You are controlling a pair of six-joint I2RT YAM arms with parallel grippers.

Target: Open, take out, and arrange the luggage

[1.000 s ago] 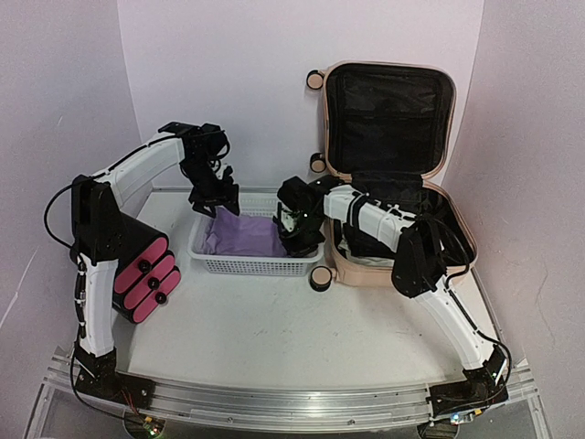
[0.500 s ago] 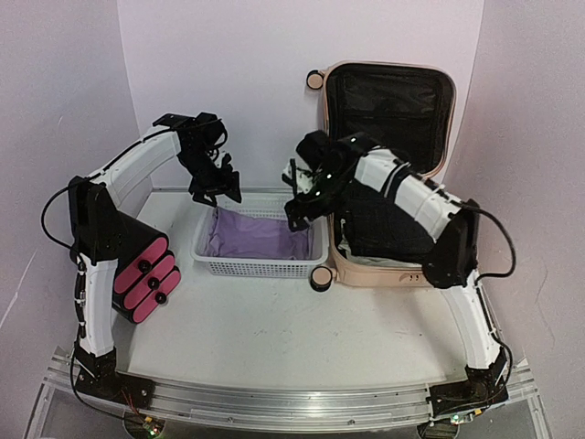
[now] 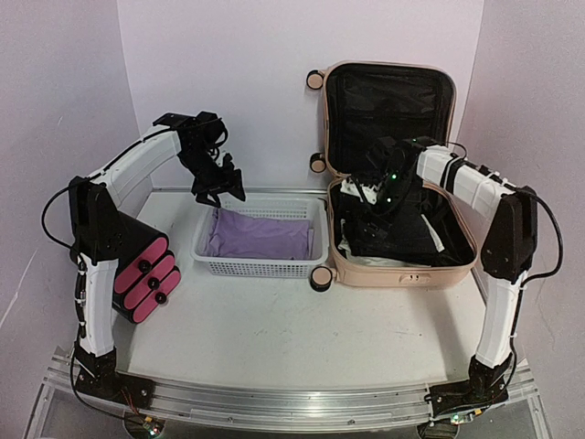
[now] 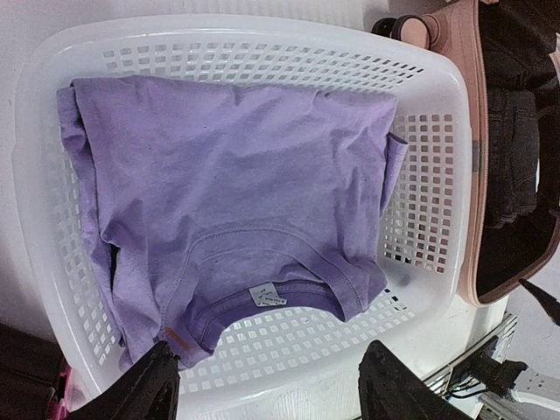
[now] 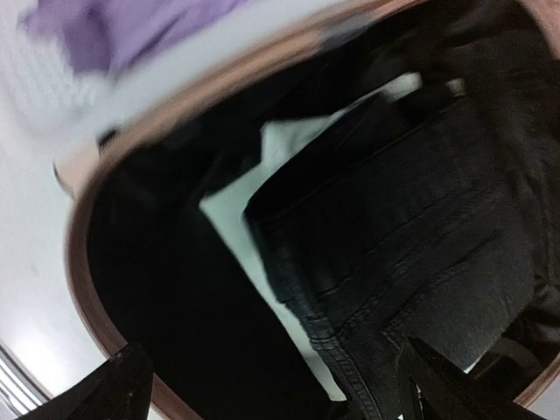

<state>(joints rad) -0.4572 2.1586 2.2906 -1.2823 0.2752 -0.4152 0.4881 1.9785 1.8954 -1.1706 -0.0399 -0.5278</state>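
Note:
The luggage, a beige-pink hard-shell suitcase, lies open at the right with its lid upright against the back wall. Dark jeans and a white piece of cloth lie inside it. My right gripper hangs open above the jeans, holding nothing. A purple shirt lies flat in the white mesh basket left of the luggage. My left gripper hovers open over the basket's back left corner, empty.
A black box with three pink drawer fronts leans by the left arm's base. A suitcase wheel sits between the basket and the luggage. Purple walls close in the back and both sides.
My right gripper opened, rose from the basket's right end and swung right to above the open luggage. My left gripper lifted slightly off the basket. The purple shirt stays in the basket.

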